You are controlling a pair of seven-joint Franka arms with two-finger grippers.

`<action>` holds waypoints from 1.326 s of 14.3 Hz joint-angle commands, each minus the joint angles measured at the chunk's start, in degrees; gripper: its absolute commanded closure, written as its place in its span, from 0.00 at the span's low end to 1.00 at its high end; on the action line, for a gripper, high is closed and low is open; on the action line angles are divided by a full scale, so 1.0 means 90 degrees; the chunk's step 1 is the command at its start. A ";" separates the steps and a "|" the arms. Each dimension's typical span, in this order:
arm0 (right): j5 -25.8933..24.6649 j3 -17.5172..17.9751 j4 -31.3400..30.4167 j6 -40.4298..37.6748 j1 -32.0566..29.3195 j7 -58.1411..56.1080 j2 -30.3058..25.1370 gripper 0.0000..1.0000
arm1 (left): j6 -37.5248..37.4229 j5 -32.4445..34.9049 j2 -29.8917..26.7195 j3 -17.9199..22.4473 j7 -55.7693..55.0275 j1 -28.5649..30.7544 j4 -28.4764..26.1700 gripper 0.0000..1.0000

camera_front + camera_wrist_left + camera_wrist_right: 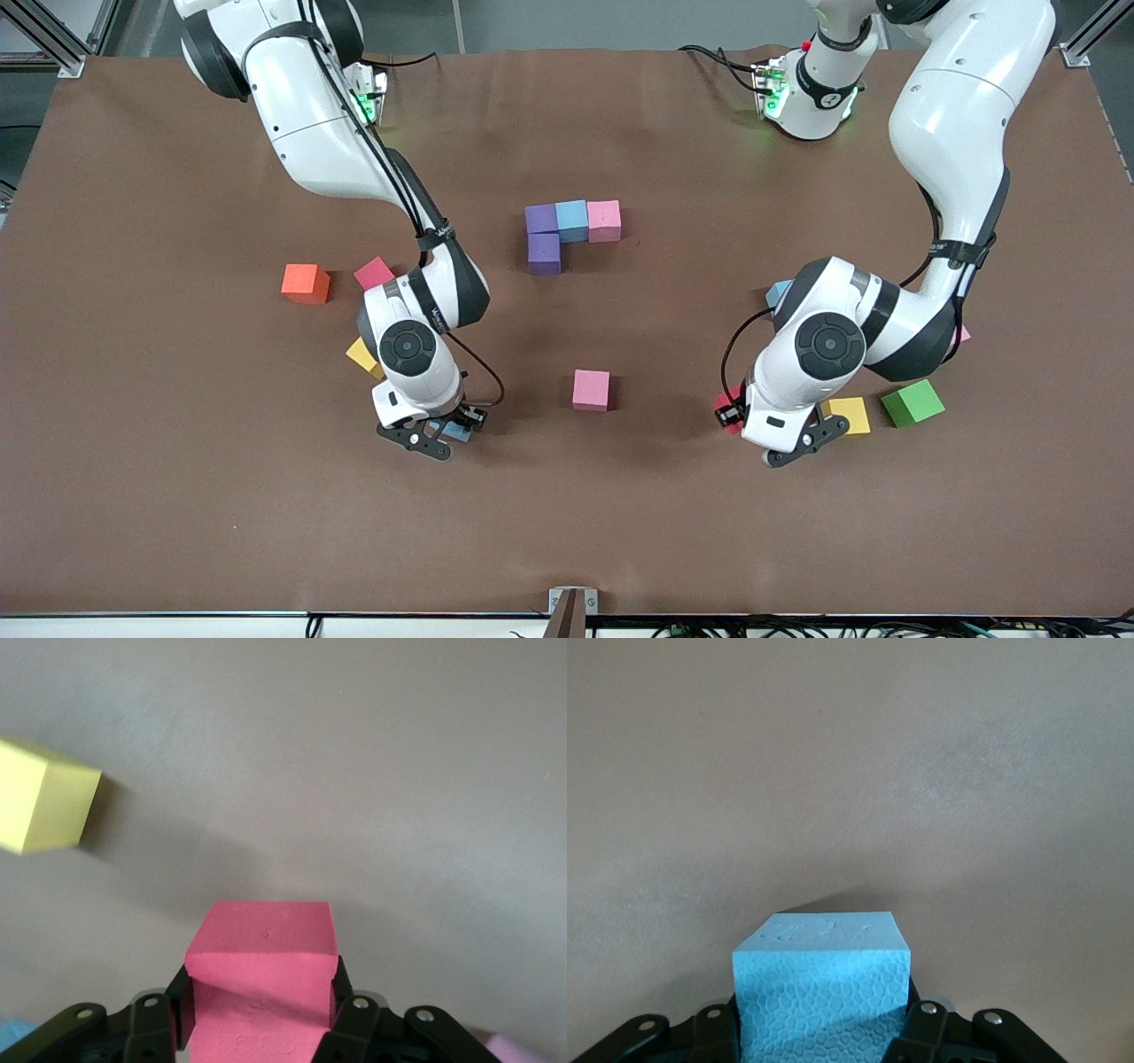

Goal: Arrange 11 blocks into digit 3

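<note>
Four blocks [571, 232] form the 3's start at worktop [177, 496] centre | left pincer [262, 1028] grips red cube [263, 970], right pincer [824, 1036] grips blue cube [821, 979], at 4 and 8 o'clock | lift straight, carry separately, set flush.

Open table [567, 523] around lone pink cube [591, 390]

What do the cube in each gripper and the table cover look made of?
Light blue cube in the right gripper: likely foam, matte, with a pebbled cell texture. Red cube in the left gripper: probably foam, matte, faintly dimpled. Brown table cover: apparently matte fabric or felt.
</note>
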 commanded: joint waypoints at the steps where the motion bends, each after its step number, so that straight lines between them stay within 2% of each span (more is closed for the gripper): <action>1: -0.0016 0.0296 0.0010 -0.0189 0.0086 -0.0836 -0.0125 0.99 | -0.0162 -0.0282 -0.0186 -0.0077 -0.1018 0.0074 -0.0099 0.53; 2: 0.0023 0.0424 -0.0135 -0.0228 0.0144 -0.1530 -0.0251 0.99 | -0.0162 -0.0410 -0.0186 -0.0067 -0.1254 0.0093 -0.0099 0.53; 4: 0.0023 0.0639 -0.0467 -0.0306 0.0358 -0.1829 -0.0641 0.98 | -0.0162 -0.0615 -0.0177 -0.0067 -0.1315 0.0258 -0.0099 0.53; 9: -0.0016 0.0640 -0.1794 -0.0220 0.1130 -0.1869 -0.1774 0.98 | -0.0162 -0.0704 -0.0138 -0.0047 -0.1266 0.0269 -0.0099 0.53; 12: -0.0036 0.0630 -0.2799 0.0335 0.1356 -0.1859 -0.2302 0.98 | -0.0162 -0.0684 -0.0128 -0.0047 -0.1227 0.0269 -0.0099 0.53; 16: -0.0036 0.0630 -0.3660 0.1137 0.1609 -0.1791 -0.2547 0.98 | -0.0162 -0.0645 -0.0118 -0.0047 -0.1090 0.0259 -0.0109 0.53; 19: -0.0036 0.0630 -0.3828 0.1577 0.1697 -0.1547 -0.2499 0.98 | -0.0162 -0.0626 -0.0108 -0.0038 -0.0935 0.0249 -0.0109 0.53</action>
